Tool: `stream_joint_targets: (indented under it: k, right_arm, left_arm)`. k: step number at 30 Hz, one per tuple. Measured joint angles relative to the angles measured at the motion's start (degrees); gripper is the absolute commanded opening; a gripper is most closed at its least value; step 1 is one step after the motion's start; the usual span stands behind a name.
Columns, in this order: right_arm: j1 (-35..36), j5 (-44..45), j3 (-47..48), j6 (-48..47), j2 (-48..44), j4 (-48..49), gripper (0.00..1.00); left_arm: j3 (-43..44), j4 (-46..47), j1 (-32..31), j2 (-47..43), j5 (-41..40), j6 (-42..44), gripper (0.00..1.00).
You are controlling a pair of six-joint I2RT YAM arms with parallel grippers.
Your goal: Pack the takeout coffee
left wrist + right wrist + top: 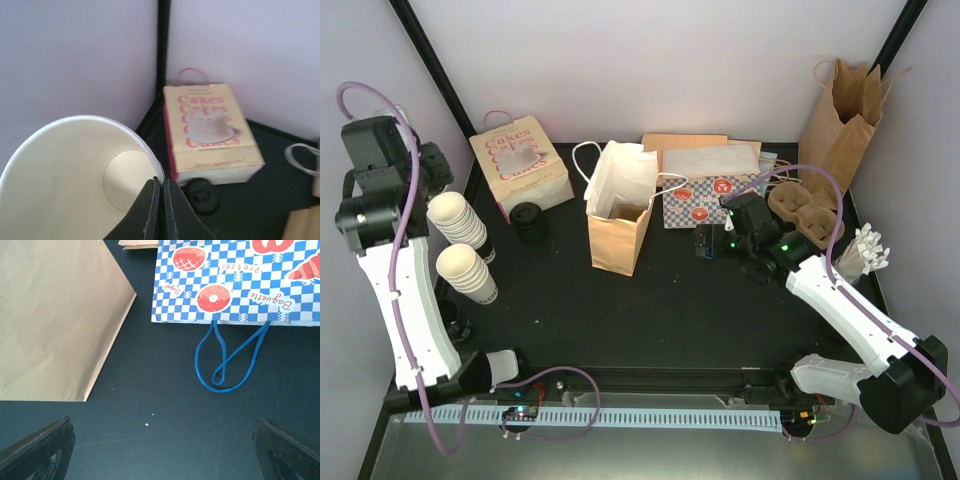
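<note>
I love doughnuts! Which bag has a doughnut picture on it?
The blue-and-white checked bag, lying flat. The middle brown bag and the tall brown bag are plain; the cream Cakes bag shows a cake.

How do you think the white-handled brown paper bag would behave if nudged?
The brown paper bag stands tall on a narrow base, so it would probably tip or slide. Its thin walls likely crumple rather than resist. Probably light: only white paper shows inside.
</note>
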Motion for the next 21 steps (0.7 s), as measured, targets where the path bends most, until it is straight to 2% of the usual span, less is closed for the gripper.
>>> stream_joint_targets:
  k: [4,8,11,13,16,21]
  right_arm:
    - [0.0,0.1,0.0,0.0,0.0,0.0,1.0]
    - [0.0,0.1,0.0,0.0,0.0,0.0,1.0]
    - [0.0,0.1,0.0,0.0,-0.1,0.0,1.0]
    - [0.0,0.1,0.0,0.0,-0.1,0.0,1.0]
    - [0.0,0.2,0.0,0.0,-0.2,0.0,1.0]
    - [0.0,0.3,0.0,0.3,-0.2,0.0,1.0]
  left_arm:
    - [-0.7,0.7,-0.3,-4.3,7.8,-1.6,0.02]
    - [-6.2,2.8,-1.6,-8.9,17.5,-3.8,0.02]
    - [-10.3,3.2,-3.5,-10.9,21.2,-4.8,0.02]
    - [-14.6,4.3,-5.6,-11.8,22.4,-5.9,0.02]
    - [-20.6,5.2,-12.0,-13.3,22.5,-7.2,0.02]
    - [-29.0,5.6,-20.9,-15.2,19.6,-9.3,0.02]
